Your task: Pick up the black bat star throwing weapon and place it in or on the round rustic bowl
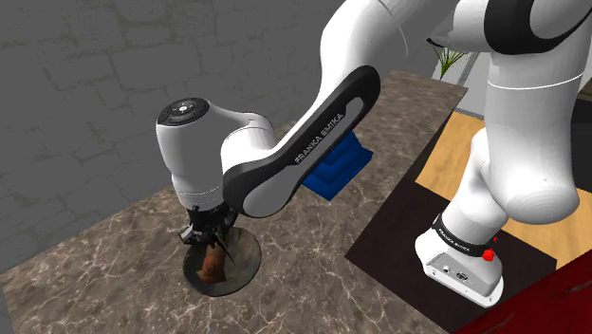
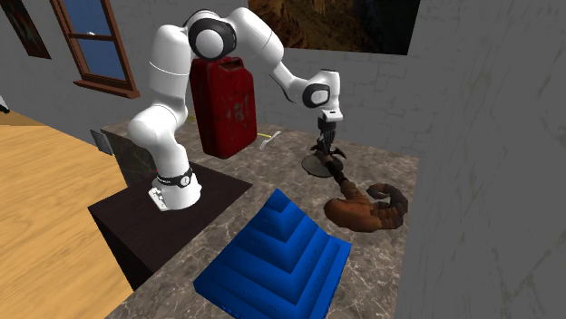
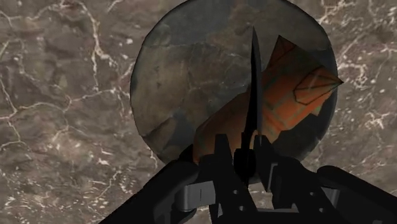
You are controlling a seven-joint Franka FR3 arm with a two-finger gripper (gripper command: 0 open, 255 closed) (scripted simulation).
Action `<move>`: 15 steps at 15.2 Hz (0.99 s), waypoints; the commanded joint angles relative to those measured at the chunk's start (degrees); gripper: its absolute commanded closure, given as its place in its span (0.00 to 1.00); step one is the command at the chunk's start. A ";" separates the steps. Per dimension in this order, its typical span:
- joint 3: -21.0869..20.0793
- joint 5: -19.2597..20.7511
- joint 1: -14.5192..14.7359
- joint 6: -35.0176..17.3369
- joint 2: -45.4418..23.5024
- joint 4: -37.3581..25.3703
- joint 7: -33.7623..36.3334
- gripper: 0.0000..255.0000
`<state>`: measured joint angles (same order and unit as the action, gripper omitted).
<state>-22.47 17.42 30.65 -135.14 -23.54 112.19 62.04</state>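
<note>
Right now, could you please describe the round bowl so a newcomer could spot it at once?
On the brown marbled counter, look directly under the arm's pincer, which clasps a thin black star. The bowl is the dark, shallow disc there, flat and circular, unlike the angular blue stepped block nearby.

thin black bat star [image 3: 254,89] edge-on, upright, clasped in gripper [image 3: 245,160], over round shallow grey-brown bowl [image 3: 184,70] on marbled counter [image 3: 63,95]
</note>
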 commanded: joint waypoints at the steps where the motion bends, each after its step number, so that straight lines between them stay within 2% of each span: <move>1: 0.04 -0.28 -0.13 0.32 -2.58 1.43 -0.16 0.00; 3: -0.06 -0.01 0.33 -1.15 -2.29 3.29 1.02 0.00; 4: 0.57 0.05 -0.01 0.35 -4.05 -0.12 -0.53 0.00; 8: -0.94 -2.88 -0.82 5.85 0.66 -1.30 -2.41 0.00; 15: -0.92 -2.89 -0.80 5.85 0.66 -1.30 -2.41 0.00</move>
<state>-23.39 14.53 29.85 -129.32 -22.89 110.90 59.64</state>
